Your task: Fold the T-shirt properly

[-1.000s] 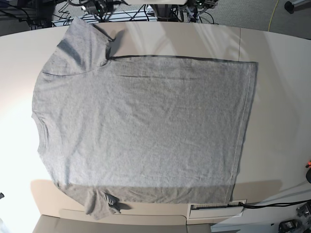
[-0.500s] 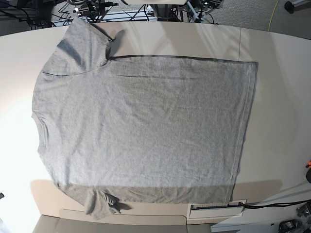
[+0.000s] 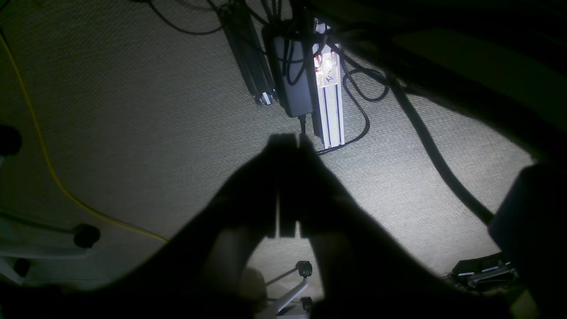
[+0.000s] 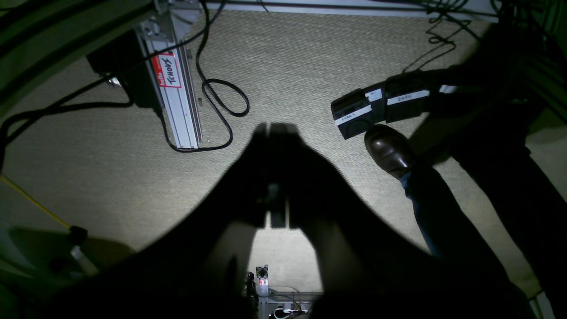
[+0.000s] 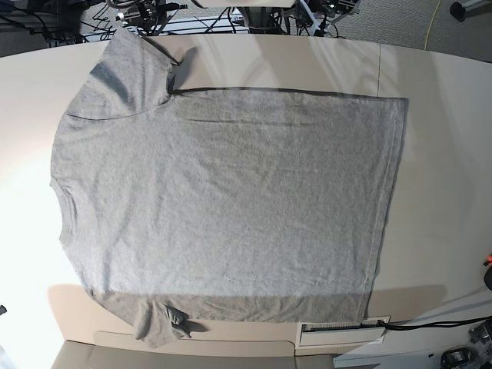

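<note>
One T-shirt (image 5: 223, 207) flat on table (image 5: 438, 154), cables (image 5: 192, 19) behind.

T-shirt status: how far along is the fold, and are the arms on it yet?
Done: the T-shirt lies spread flat on the table, collar end toward the base view's left, with no fold made. In hand: nothing. The left gripper and right gripper have their jaws shut, empty, and both wrist views show carpet with cables and equipment on it, away from the cloth. Left: every fold.

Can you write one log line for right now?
plain heather-grey cotton T-shirt: flat, unfolded | left gripper: shut, empty | right gripper: shut, empty
</note>
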You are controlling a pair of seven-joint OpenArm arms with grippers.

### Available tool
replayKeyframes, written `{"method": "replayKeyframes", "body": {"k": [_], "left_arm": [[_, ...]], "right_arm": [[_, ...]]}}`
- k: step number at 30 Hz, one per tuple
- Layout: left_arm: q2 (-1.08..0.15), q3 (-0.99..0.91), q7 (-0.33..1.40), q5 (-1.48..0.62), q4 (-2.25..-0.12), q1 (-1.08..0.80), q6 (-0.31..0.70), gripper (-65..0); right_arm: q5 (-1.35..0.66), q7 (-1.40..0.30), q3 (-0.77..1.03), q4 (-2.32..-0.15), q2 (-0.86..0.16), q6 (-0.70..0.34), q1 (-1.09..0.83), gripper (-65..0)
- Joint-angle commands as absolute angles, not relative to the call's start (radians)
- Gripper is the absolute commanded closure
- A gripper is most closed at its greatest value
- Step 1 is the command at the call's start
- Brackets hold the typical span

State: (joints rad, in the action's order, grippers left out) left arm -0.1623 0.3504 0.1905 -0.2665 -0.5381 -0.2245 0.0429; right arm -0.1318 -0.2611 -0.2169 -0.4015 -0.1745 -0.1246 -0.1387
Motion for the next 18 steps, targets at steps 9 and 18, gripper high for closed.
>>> {"method": "replayKeyframes", "body": {"k": [9, 18], "left_arm": [[-0.234, 0.35, 0.157, -0.261, -0.601, -0.315, 0.05, 0.0], [-0.334, 0.327, 0.164, -0.262, -0.769, -0.455, 0.05, 0.0]], "right_arm": [[-0.134, -0.242, -0.215, -0.464, -0.239, -0.125, -0.217, 0.0], [-0.134, -0.239, -0.215, -0.673, -0.345, -0.124, -0.382, 0.0]]}}
